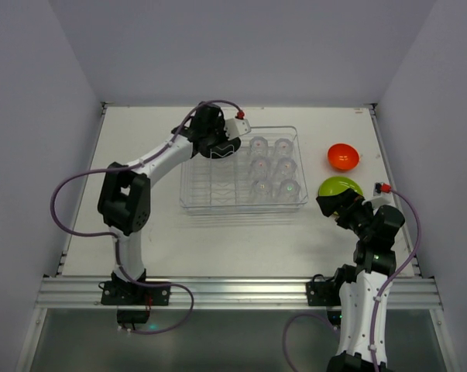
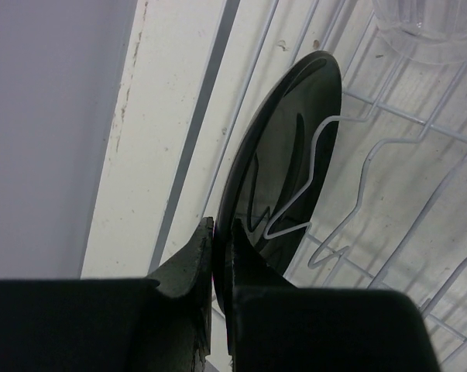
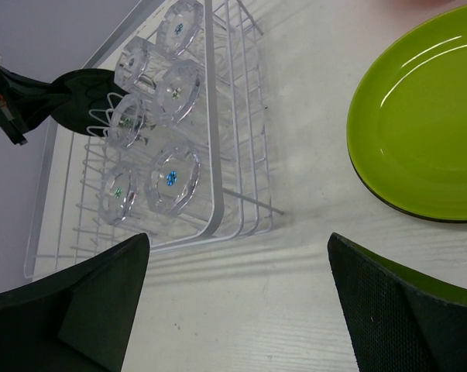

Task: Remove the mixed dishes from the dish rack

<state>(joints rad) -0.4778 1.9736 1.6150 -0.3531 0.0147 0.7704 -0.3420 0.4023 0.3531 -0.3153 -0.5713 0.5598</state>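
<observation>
The white wire dish rack (image 1: pixel 218 200) stands mid-table and holds several small clear cups (image 1: pixel 272 166) in its right half. A black-backed plate (image 2: pixel 283 163) stands on edge in the ribbed slots at the rack's far left (image 1: pixel 224 147). My left gripper (image 2: pixel 221 256) is shut on that plate's rim. The lime-green plate (image 1: pixel 341 186) and the orange bowl (image 1: pixel 343 156) lie on the table right of the rack. My right gripper (image 3: pixel 237 263) is open and empty over bare table between the rack (image 3: pixel 218 186) and the green plate (image 3: pixel 419 116).
The white table (image 1: pixel 218 240) is boxed in by grey walls on three sides, with a metal rail along the near edge. The left arm reaches across the table's left part to the rack's far corner.
</observation>
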